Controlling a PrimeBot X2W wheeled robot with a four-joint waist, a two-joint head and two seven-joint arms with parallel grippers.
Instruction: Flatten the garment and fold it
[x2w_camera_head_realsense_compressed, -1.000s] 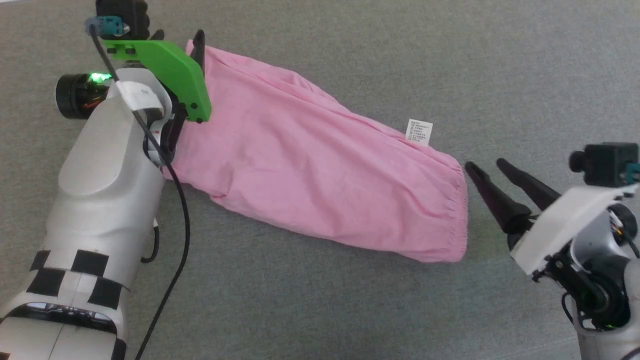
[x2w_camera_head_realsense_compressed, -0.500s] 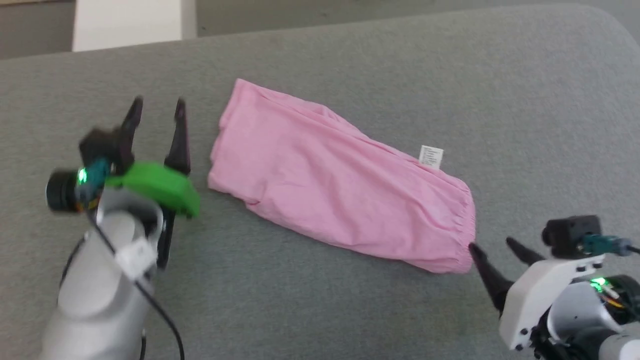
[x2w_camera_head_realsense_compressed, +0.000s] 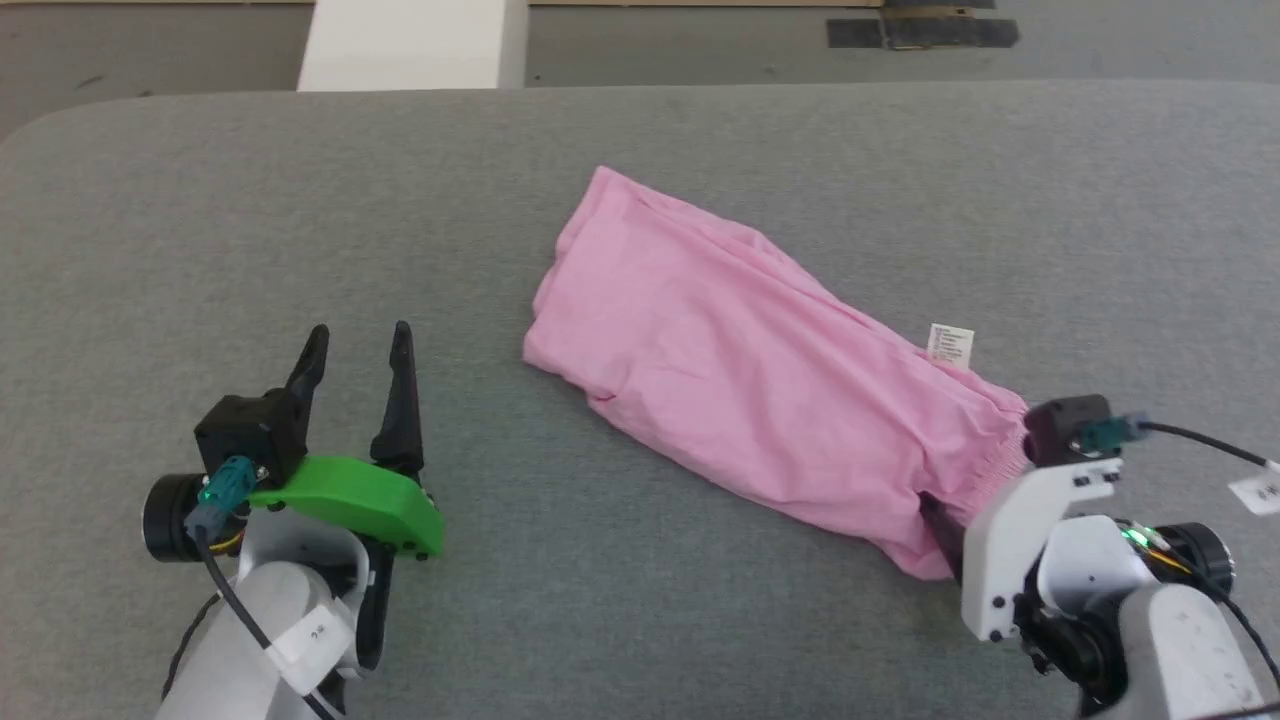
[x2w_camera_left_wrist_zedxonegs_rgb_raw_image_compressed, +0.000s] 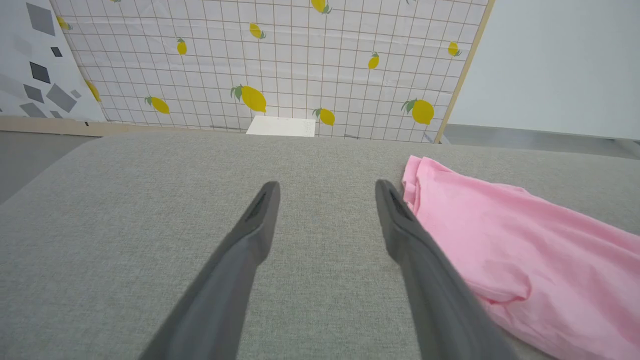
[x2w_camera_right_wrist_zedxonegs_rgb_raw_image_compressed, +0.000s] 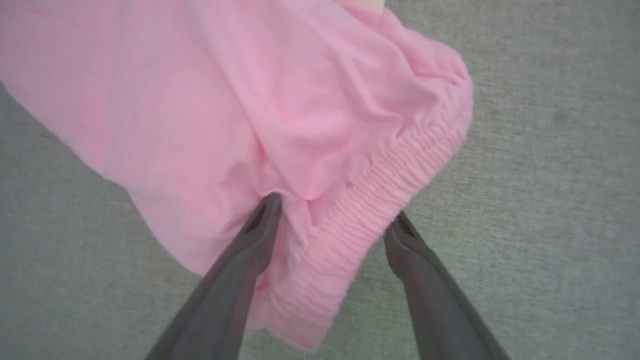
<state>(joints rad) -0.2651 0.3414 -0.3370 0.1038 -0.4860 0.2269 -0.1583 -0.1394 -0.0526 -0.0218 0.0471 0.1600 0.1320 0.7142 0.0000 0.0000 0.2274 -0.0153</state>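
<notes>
- Left end effector (x2w_camera_head_realsense_compressed: 360, 333) stands wide open, empty, apart from the garment (x2w_camera_head_realsense_compressed: 760, 390).
- Right end effector (x2w_camera_right_wrist_zedxonegs_rgb_raw_image_compressed: 335, 210) (also wide open, gripping nothing) straddles the garment's gathered elastic edge (x2w_camera_right_wrist_zedxonegs_rgb_raw_image_compressed: 380, 185).

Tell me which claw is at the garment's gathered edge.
The right claw: open, it straddles the garment's gathered edge; the left claw is open over bare grey surface, apart from it.
</notes>
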